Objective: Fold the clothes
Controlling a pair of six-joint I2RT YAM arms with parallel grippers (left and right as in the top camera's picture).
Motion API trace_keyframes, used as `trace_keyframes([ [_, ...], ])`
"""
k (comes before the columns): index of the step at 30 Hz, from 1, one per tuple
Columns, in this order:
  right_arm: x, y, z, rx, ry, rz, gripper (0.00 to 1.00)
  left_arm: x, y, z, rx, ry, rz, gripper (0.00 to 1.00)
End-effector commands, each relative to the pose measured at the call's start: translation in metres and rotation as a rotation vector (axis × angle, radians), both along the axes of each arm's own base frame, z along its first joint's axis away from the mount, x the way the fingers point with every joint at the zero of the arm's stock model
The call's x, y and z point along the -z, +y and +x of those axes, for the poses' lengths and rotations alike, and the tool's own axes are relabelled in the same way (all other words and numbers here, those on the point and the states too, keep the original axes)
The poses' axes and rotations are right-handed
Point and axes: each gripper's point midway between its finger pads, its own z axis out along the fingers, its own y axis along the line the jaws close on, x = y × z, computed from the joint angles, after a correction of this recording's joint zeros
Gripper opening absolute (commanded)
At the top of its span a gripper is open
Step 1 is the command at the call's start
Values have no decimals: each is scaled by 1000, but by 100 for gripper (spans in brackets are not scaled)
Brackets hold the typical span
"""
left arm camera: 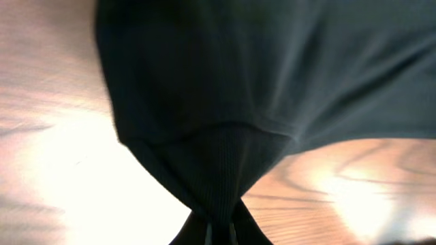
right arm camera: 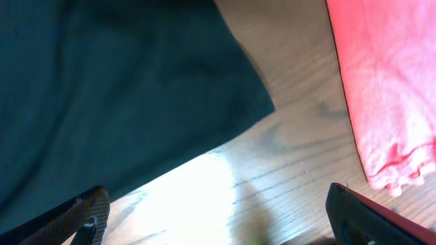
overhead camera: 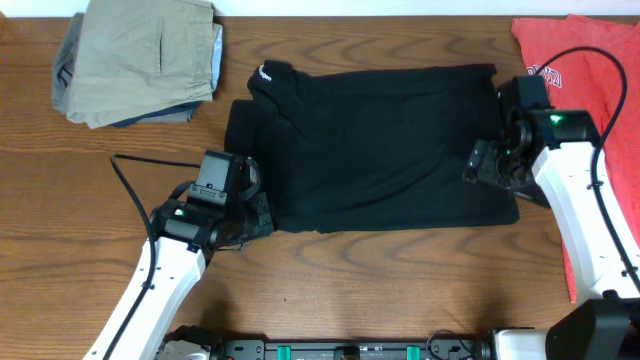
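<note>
Shirt [overhead camera: 380,150], black, soft and ribbed at the hem, is spread as a rough rectangle on the wood-grain table [overhead camera: 350,290], its near left corner pinched into a narrow peak by the left gripper [left arm camera: 218,233], while the right gripper [right arm camera: 221,214] is held with fingers spread wide at its right edge.

I see the black shirt [overhead camera: 380,150] centred on the table [overhead camera: 400,285] — folded trousers [overhead camera: 140,60] behind-left, T-shirt [overhead camera: 600,110] along its right.
</note>
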Motion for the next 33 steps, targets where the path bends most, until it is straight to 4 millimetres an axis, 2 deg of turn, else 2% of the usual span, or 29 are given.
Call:
trace_keyframes([
  [1, 15, -21, -13, 100, 28, -36, 99, 4, 17, 3, -28, 3, 106, 6],
  [9, 65, -32, -24, 217, 20, 102, 98, 11, 22, -4, -30, 44, 134, 6],
  [15, 86, -28, -28, 218, 2, 251, 81, 11, 22, -3, -30, 43, 134, 6],
  [19, 103, -30, -37, 215, 14, 224, 80, 11, 22, -3, -30, 42, 134, 6],
  [25, 115, -34, -45, 255, 14, 207, 80, 11, 22, -4, -30, 44, 134, 7],
  [29, 116, -38, -44, 274, 1, 206, 69, 11, 22, -4, -30, 45, 135, 7],
  [33, 118, -49, -50, 320, 10, 170, 66, 11, 22, -4, -30, 45, 134, 7],
])
